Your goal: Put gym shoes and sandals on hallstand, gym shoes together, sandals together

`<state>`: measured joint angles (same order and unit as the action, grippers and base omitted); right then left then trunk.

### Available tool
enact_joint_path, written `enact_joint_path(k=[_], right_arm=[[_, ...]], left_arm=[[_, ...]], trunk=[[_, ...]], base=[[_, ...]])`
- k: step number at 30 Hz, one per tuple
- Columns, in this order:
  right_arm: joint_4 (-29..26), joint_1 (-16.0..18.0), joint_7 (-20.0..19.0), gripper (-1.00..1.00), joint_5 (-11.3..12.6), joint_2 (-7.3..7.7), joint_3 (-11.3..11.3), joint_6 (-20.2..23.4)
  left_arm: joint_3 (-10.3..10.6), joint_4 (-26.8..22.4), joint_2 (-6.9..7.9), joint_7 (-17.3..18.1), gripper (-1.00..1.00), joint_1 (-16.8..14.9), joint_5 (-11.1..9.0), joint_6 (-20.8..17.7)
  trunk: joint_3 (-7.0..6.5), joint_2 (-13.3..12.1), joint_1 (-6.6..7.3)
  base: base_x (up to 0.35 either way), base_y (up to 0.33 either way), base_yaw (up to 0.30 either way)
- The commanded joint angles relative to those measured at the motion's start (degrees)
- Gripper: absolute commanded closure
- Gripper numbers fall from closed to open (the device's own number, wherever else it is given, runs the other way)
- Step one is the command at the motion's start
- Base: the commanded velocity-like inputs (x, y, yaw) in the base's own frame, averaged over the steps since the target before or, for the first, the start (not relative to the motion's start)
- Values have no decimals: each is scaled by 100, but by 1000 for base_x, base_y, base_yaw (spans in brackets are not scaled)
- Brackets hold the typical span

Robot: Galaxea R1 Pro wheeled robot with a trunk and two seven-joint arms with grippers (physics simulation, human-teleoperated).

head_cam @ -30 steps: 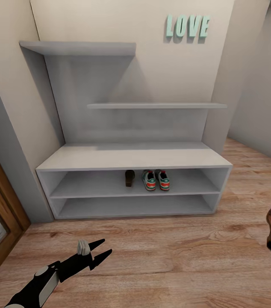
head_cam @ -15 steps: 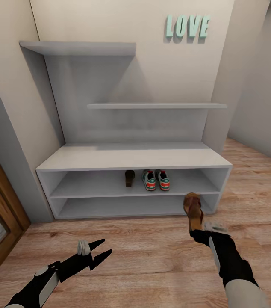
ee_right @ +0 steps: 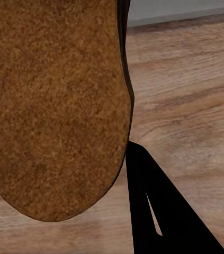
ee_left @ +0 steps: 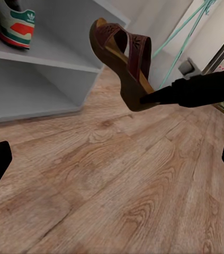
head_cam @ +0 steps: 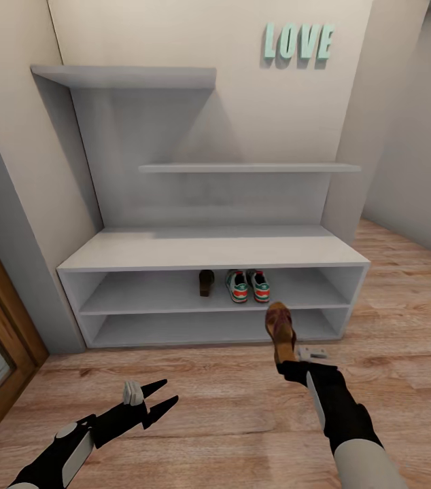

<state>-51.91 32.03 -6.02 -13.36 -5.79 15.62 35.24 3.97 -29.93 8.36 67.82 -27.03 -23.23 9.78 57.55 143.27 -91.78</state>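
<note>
Left pincer is hanging low over the floor with its fingers spread, gripping nothing, unchanged over the last second.

Right pincer is pinching the second sandal by the heel end, toe pointing toward the rack. A second ago this sandal was only at the right edge of the head view; it is now travelling left and forward, closing on the front of the rack. Judgement: transport phase is nearly done, placement is next.

On the upper open shelf the first sandal is standing just left of the sneaker pair. Bare shelf lies left of that sandal, while the sneakers are blocking its right. The worktop edge overhead is limiting entry height, so a low, flat approach seems needed.
</note>
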Motion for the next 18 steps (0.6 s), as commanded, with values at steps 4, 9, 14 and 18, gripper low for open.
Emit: enact_joint_path(k=[4, 9, 14, 18], right_arm=[[-15, 5, -71, 100, -44, -16, 34, 19], [-20, 5, -86, 100, -44, -19, 43, 18], [-13, -3, -82, 100, -43, -19, 38, 18], [-12, -3, -82, 100, -43, -19, 37, 18]], left_arm=[[40, 5, 8, -6, -100, -4, -41, 51], [34, 5, 8, -6, -100, -4, -41, 51], [33, 3, 8, 0, -100, -4, -41, 51], [33, -1, 8, 6, -100, -4, -37, 51]], trunk=[[6, 2, 1], [15, 2, 1], [39, 2, 1], [60, 2, 1]], base=[[0, 0, 0], [0, 0, 78], [0, 0, 228], [0, 0, 248]])
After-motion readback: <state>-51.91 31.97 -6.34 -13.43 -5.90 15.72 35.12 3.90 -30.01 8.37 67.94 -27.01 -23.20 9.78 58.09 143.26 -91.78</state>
